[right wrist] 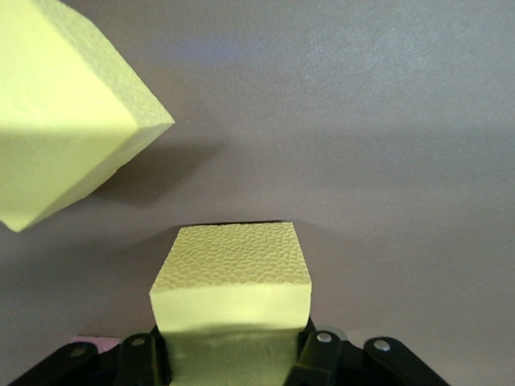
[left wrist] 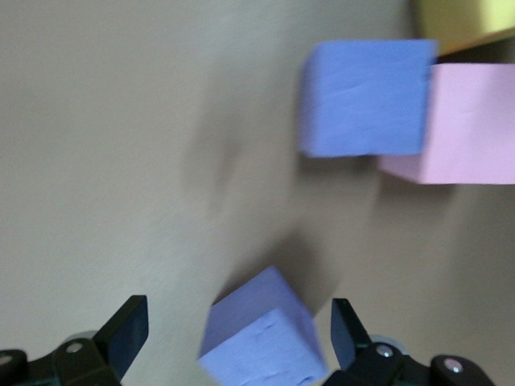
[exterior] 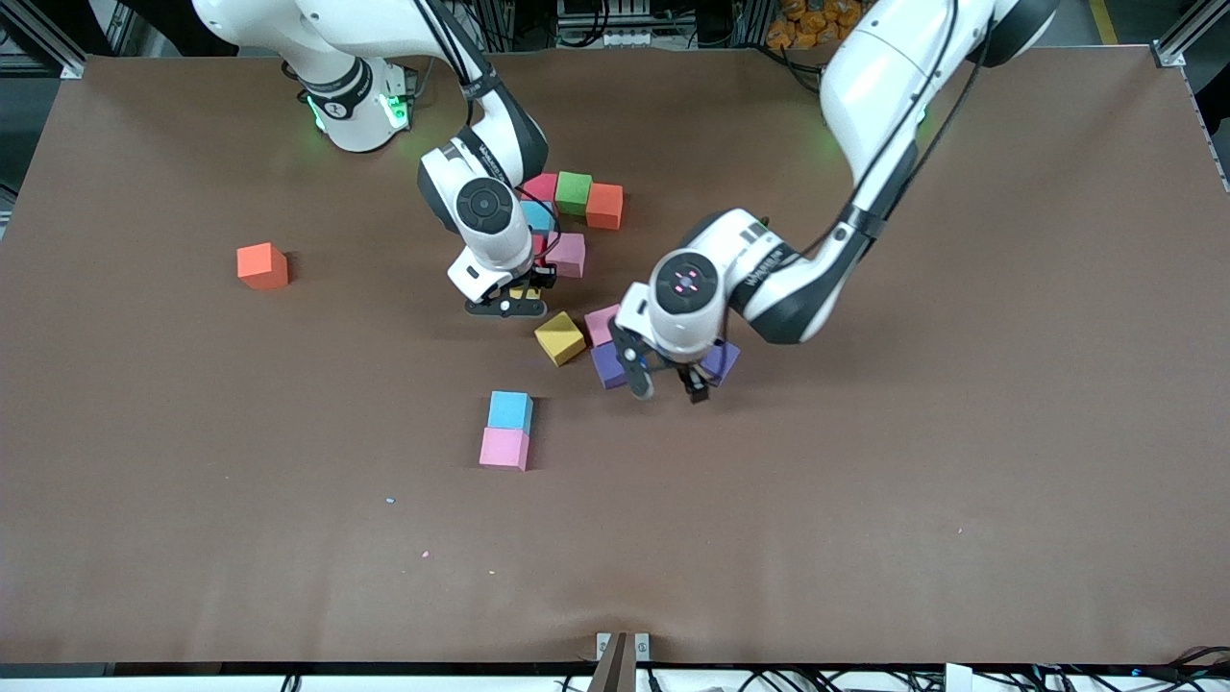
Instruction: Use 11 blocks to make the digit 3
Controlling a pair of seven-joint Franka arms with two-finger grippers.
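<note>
Front view: a brown table point(exterior: 865, 500) fills the frame, with aluminium framing, cables and dark clutter along the robots' edge. Near the right arm's base, a crimson block point(exterior: 541, 186), a green block point(exterior: 574, 192) and an orange block point(exterior: 604, 206) sit in a touching row, with a blue block point(exterior: 538, 216) and a pink block point(exterior: 569, 254) just nearer the camera. The right gripper point(exterior: 514, 300) hangs low beside them, clamped on a yellow block point(exterior: 525, 291). A tilted second yellow block point(exterior: 560, 338) lies close by, next to a second pink block point(exterior: 602, 324) and a purple block point(exterior: 608, 365). The left gripper point(exterior: 670, 387) hovers over this cluster, fingers spread wide, with a second purple block point(exterior: 721, 362) at its side. Nearer the camera, a light-blue block point(exterior: 509, 411) touches a third pink block point(exterior: 504, 448). A lone orange-red block point(exterior: 262, 265) rests toward the right arm's end.

Left wrist view: the dark fingers point(left wrist: 125, 331) stand well apart around a tilted purple block point(left wrist: 261, 334), not touching it; another purple block point(left wrist: 366, 96) sits against a pink one point(left wrist: 471, 125).

Right wrist view: the gripper point(right wrist: 232, 346) grips a yellow block point(right wrist: 232, 281) above the table, a second yellow block point(right wrist: 60, 112) nearby.
</note>
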